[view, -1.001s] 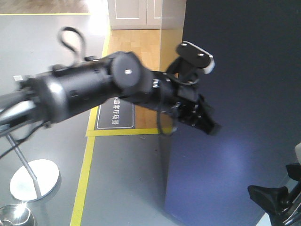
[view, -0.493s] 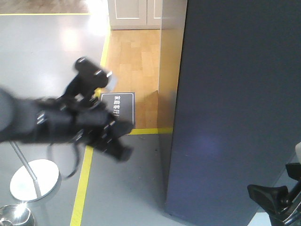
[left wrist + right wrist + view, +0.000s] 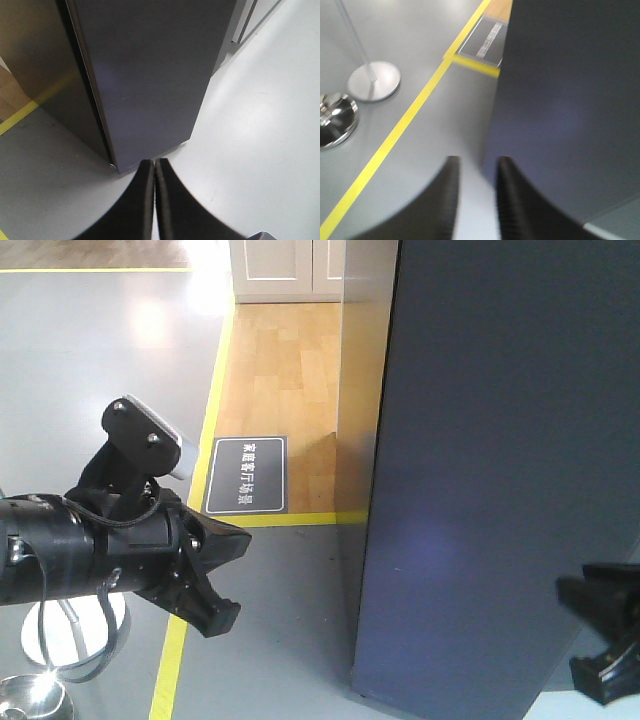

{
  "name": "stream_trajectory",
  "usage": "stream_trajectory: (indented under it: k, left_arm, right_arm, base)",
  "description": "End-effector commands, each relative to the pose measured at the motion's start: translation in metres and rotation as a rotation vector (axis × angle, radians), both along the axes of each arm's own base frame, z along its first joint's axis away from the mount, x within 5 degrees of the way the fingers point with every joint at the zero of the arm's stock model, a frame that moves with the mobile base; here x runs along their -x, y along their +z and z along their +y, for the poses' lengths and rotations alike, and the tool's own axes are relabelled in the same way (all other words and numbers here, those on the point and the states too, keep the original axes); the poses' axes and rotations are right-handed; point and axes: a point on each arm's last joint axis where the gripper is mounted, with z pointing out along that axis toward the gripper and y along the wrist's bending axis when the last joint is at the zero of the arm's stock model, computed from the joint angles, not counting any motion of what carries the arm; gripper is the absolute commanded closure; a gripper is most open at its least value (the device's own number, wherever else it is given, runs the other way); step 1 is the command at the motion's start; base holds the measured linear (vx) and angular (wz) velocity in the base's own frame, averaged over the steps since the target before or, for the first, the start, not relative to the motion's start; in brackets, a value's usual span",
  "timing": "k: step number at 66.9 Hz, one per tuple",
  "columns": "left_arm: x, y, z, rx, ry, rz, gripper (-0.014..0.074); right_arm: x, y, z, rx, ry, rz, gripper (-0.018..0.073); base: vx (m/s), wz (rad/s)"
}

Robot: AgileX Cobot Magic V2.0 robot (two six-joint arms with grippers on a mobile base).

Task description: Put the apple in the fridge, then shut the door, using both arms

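Door [image 3: 500, 470], upright and seemingly shut, apple out of sight, stands at 3 o'clock well apart from the left fingers [image 3: 142, 200], pressed together, while the right fingers [image 3: 447, 200], spread and empty, hover nearer by its 5 o'clock corner

Fridge [image 3: 500, 490]: we see a smooth dark grey-blue skin with a soft satin sheen.
Floor [image 3: 90, 350]: we see smooth grey coating, glossy with glare.
Wood strip [image 3: 280, 370]: we see pale planks, lightly polished.
Stand base [image 3: 374, 80]: we see dull metal.
Left gripper [image 3: 154, 162]: we see matt black.
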Motion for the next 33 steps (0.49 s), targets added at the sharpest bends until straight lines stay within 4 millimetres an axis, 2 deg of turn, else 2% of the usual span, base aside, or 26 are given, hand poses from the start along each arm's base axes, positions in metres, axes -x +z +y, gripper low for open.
stream_trajectory:
  k: [1,12,19,33]
  left_arm:
    - [0.000,0.017,0.002,0.060,0.033,-0.061,0.0603]
    - [0.000,0.017,0.002,0.060,0.033,-0.061,0.0603]
    - [0.000,0.017,0.002,0.060,0.033,-0.061,0.0603]
    - [0.000,0.017,0.002,0.060,0.033,-0.061,0.0603]
  right_arm:
    - [-0.008,0.019,-0.001,-0.012,-0.020,-0.169,0.0577]
    - [-0.024,0.020,0.000,-0.004,-0.051,-0.229,0.0570]
    - [-0.042,0.018,-0.004,-0.010,-0.114,-0.255,0.0570]
    - [-0.077,0.032,-0.044,0.027,-0.346,-0.257,0.0563]
  base:
    - [0.00,0.00]
    - [0.00,0.00]
    - [0.00,0.00]
    - [0.00,0.00]
